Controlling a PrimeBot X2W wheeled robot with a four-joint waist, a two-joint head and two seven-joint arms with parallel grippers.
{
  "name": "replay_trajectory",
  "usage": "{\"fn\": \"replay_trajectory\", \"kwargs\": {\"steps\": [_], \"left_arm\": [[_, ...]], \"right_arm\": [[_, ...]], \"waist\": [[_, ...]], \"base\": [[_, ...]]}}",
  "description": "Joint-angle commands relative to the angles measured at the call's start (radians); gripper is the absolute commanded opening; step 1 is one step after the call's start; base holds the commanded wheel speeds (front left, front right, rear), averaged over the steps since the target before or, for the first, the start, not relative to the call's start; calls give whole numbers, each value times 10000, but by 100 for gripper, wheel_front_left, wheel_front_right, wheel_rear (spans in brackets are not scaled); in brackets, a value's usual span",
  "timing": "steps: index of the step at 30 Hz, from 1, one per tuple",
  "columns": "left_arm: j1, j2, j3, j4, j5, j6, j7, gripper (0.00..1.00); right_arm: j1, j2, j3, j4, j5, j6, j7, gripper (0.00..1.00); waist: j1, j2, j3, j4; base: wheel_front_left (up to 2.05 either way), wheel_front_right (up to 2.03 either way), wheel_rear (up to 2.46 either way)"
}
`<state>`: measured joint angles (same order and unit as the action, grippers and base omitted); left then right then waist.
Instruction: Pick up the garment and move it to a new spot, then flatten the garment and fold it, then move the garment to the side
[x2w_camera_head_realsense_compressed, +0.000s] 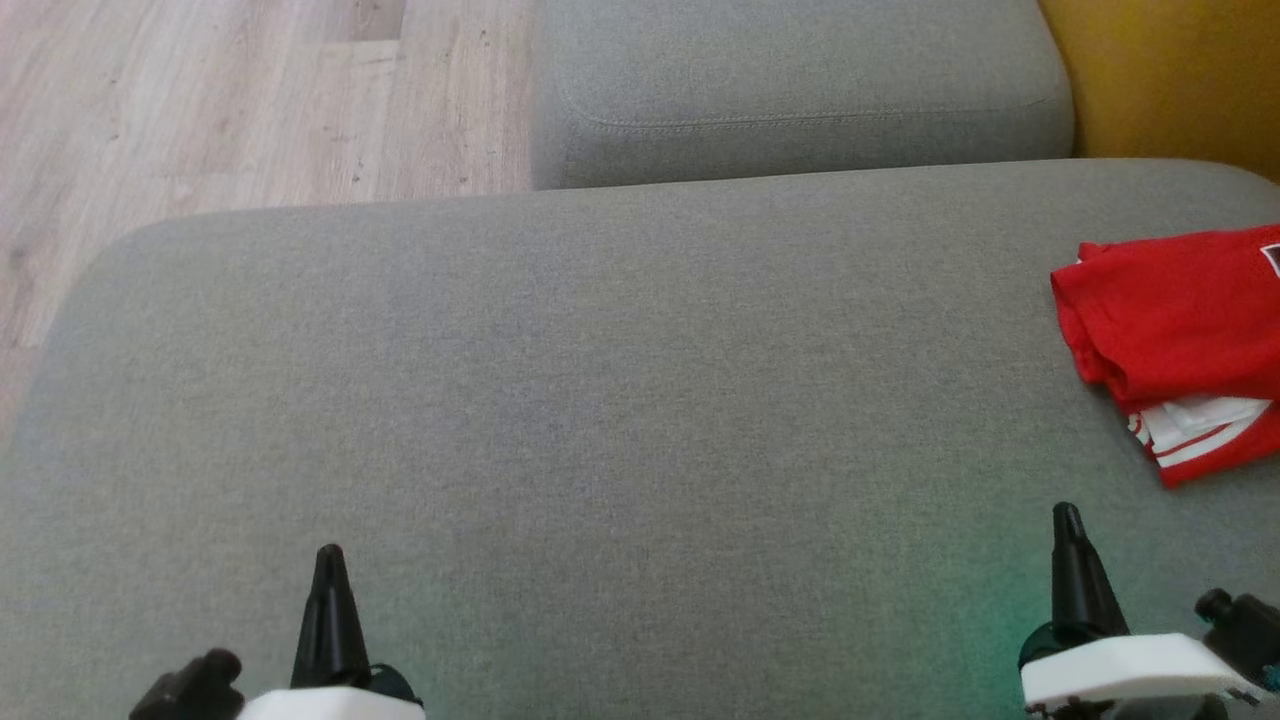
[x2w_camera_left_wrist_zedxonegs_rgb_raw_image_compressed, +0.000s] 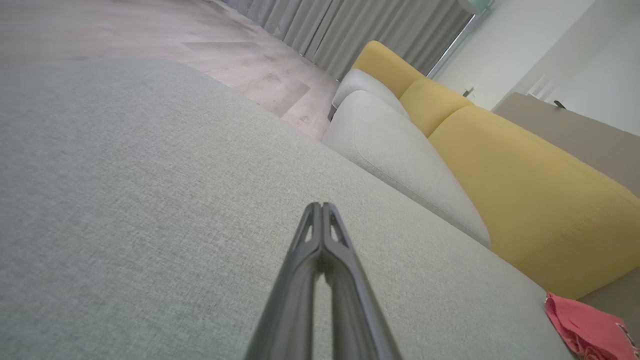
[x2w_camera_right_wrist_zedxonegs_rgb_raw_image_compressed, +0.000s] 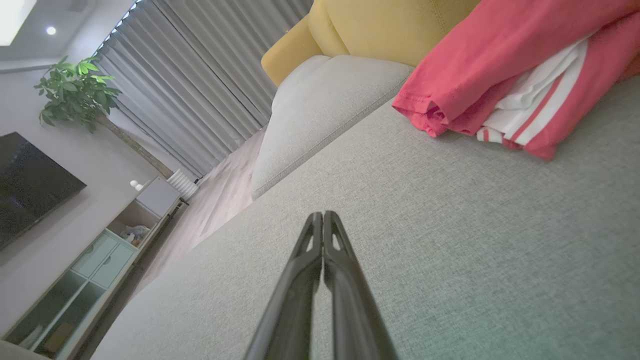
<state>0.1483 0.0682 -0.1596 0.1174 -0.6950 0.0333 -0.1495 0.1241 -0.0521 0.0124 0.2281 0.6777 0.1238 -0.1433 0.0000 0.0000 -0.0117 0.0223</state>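
Garment (x2w_camera_head_realsense_compressed: 1180, 320), red-and-white with unreadable badge (x2w_camera_head_realsense_compressed: 1272, 260), lies folded while left end effector (x2w_camera_head_realsense_compressed: 328, 558) and right end effector (x2w_camera_head_realsense_compressed: 1066, 515) are closed, empty.

Grey sofa seat (x2w_camera_head_realsense_compressed: 600, 380), folded red garment (x2w_camera_head_realsense_compressed: 1180, 320) near its right edge

No lettering, number or brand mark can be read in any of the views. The folded red cotton garment with white stripes (x2w_camera_head_realsense_compressed: 1170, 310), at the right edge of the frame in the head view, carries a small dark patch with a pale border (x2w_camera_head_realsense_compressed: 1272, 258). The frame's right edge cuts the patch off, and it cannot be told whether it holds words or a logo.
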Motion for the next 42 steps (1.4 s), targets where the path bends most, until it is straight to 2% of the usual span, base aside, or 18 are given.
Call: {"fn": "replay_trajectory", "kwargs": {"steps": [1,42], "left_arm": [[-540,116,266,-236,-367,-136,47,0],[-1593,162,1299,552,-5278,-938,1195,0]], "right_arm": [[-527,-211,-17,-268,403,28,66,0],[-1461,-264,-437,-51,5354,50,1203,0]], "waist": [[0,0,4,-5],[0,0,82,-121]], "base": [[0,0,0],[0,0,0]]}}
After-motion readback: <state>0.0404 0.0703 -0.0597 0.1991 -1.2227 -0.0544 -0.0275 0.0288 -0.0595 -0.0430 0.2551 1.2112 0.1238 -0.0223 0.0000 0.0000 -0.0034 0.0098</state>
